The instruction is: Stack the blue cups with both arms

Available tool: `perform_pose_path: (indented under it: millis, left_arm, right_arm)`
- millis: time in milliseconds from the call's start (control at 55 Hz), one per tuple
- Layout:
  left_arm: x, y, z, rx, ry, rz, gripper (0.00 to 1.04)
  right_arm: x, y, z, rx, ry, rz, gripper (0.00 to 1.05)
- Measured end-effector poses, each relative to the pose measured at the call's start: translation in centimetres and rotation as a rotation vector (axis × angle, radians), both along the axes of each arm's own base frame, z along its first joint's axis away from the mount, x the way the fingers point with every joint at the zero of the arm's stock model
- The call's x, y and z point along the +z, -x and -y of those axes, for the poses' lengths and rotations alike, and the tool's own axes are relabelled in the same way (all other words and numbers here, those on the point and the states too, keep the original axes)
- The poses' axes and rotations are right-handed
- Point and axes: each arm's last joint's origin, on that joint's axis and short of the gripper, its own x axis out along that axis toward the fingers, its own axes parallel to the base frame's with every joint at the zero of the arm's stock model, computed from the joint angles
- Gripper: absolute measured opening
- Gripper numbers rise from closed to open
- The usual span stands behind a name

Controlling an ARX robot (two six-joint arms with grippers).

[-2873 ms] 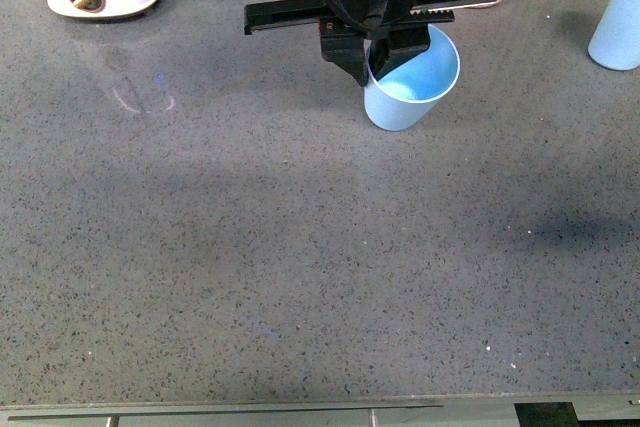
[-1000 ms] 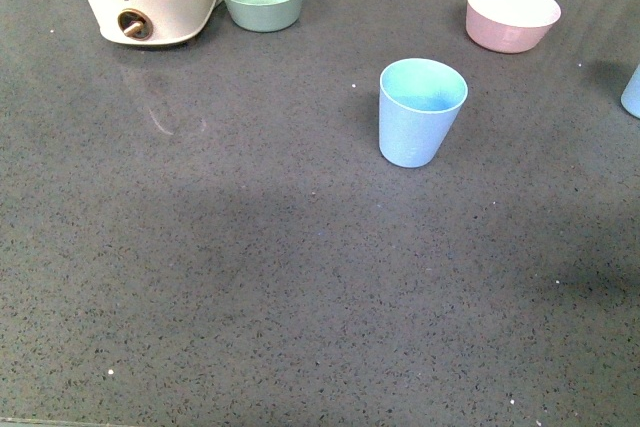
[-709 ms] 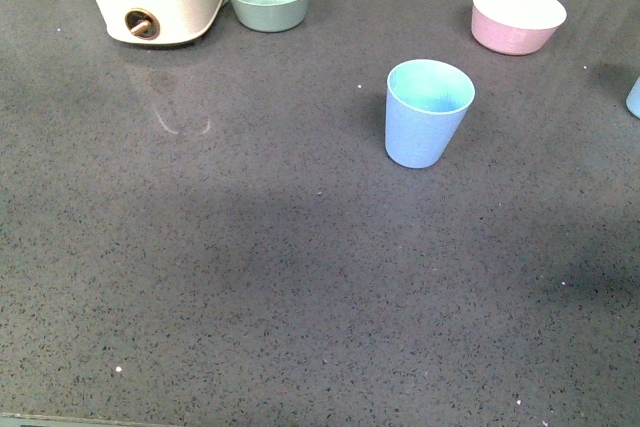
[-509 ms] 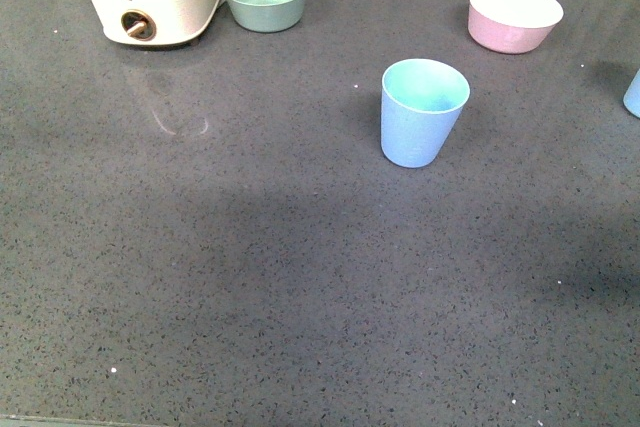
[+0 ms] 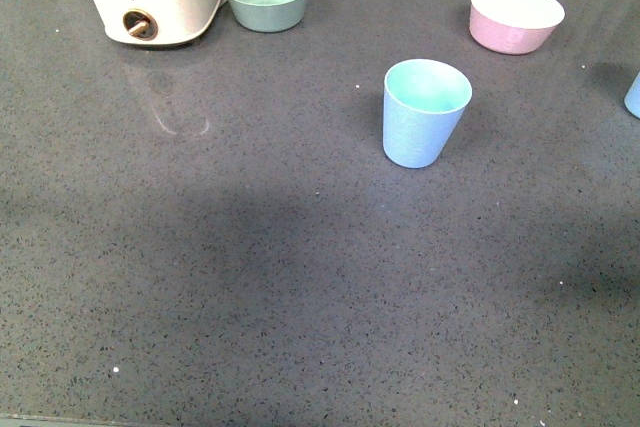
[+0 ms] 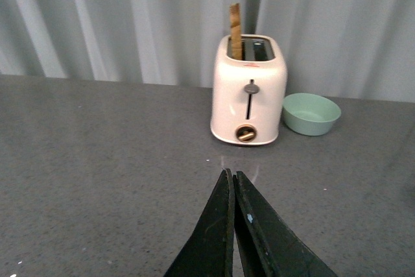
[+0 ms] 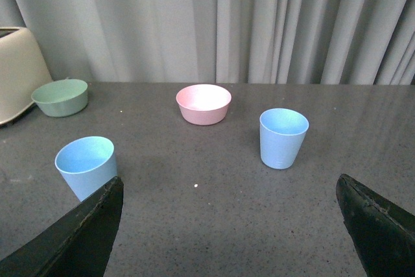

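Left gripper (image 6: 231,176): fingers pressed together, nothing between them, hanging above the bench (image 6: 97,160).
Ahead of left gripper: toaster (image 6: 248,98) with a slice (image 6: 235,23) standing in its slot; green bowl (image 6: 311,113) just beside the toaster.
Cups relative to left gripper: cannot tell.
Right gripper (image 7: 228,186): spread wide, holding nothing.
Side cup (image 7: 283,137): upright on the bench, ahead of the right gripper, within the span of its fingers, nearer the finger away from the toaster, and clear of both tips.
Centre cup (image 7: 86,163): upright, just ahead of the tip of the toaster-side finger (image 7: 78,235), which overlaps its base; contact cannot be told.
Pink bowl (image 7: 203,104): further ahead of the right gripper, between the two cups.
Front view: centre cup (image 5: 425,112) alone mid-bench, side cup (image 5: 633,97) at the edge, well apart, not stacked.
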Motion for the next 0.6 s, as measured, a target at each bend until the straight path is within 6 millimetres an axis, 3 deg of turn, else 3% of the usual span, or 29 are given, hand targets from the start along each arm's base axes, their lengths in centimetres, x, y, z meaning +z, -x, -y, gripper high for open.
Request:
perform_pose_path:
  millis: [600]
  left_arm:
    - [-1.2,2.8,-0.1,-0.005,-0.002,0.017,0.02]
  right_arm:
    - [0.0,0.0,0.0,0.0,0.0,0.0,0.96]
